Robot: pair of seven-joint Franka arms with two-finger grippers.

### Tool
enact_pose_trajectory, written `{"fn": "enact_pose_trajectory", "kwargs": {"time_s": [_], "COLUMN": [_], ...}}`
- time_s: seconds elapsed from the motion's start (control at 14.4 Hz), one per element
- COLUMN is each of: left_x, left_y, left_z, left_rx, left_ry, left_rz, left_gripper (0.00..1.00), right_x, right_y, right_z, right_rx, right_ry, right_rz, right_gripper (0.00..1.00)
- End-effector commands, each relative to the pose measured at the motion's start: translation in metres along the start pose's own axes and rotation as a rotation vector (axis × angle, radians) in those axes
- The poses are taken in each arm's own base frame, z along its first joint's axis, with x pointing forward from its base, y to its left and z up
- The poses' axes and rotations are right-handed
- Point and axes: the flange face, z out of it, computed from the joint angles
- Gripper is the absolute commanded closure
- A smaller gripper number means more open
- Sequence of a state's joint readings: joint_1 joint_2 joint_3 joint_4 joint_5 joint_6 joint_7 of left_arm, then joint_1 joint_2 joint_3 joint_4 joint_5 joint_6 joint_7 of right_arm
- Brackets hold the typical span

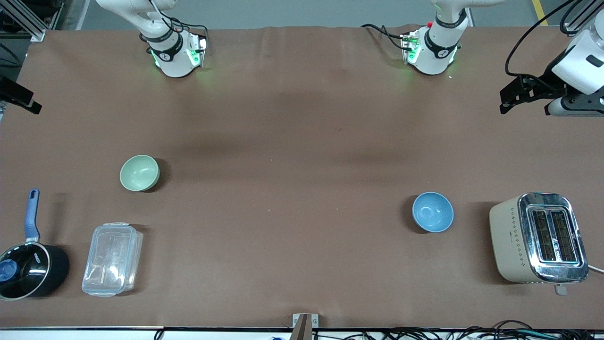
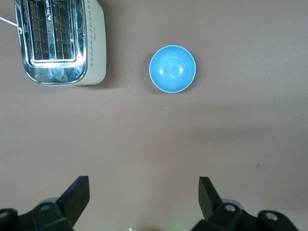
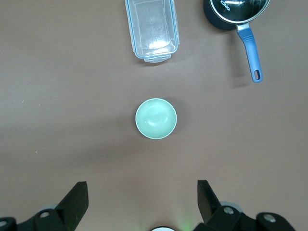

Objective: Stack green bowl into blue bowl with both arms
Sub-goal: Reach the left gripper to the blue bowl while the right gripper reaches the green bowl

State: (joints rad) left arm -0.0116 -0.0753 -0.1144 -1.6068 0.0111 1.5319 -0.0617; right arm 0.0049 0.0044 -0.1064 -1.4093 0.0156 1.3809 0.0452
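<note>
The green bowl (image 1: 139, 173) stands upright and empty on the brown table toward the right arm's end; the right wrist view shows the green bowl (image 3: 156, 118) from above. The blue bowl (image 1: 432, 212) stands upright and empty toward the left arm's end, a little nearer the front camera, and the blue bowl (image 2: 172, 69) also appears in the left wrist view. My left gripper (image 2: 143, 197) hangs high over bare table, open and holding nothing. My right gripper (image 3: 143, 199) is likewise up over bare table, open and empty. Both are well clear of the bowls.
A cream and chrome toaster (image 1: 538, 237) stands beside the blue bowl at the left arm's end. A clear lidded box (image 1: 112, 259) and a black saucepan with blue handle (image 1: 29, 264) lie nearer the front camera than the green bowl.
</note>
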Motion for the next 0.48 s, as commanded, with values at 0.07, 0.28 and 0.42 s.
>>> {"fn": "enact_pose_trajectory", "kwargs": {"time_s": [0.07, 0.28, 0.42], "left_x": [0.002, 0.026, 0.053], "left_y": [-0.002, -0.005, -0.007], "left_z": [-0.006, 0.014, 0.057], "left_rx": [0.02, 0.013, 0.008], "left_ry": [0.007, -0.024, -0.068], "left_rz": [0.007, 0.006, 0.004], "left_gripper": [0.0, 0.0, 0.0], "right_x": [-0.002, -0.003, -0.003], "right_y": [-0.003, -0.003, -0.003], "right_z": [0.001, 0.0, 0.0], "right_rx": [0.01, 0.01, 0.01], "right_ry": [0.001, 0.003, 0.001], "right_rz": [-0.016, -0.016, -0.016], "right_gripper": [0.0, 0.0, 0.0]}}
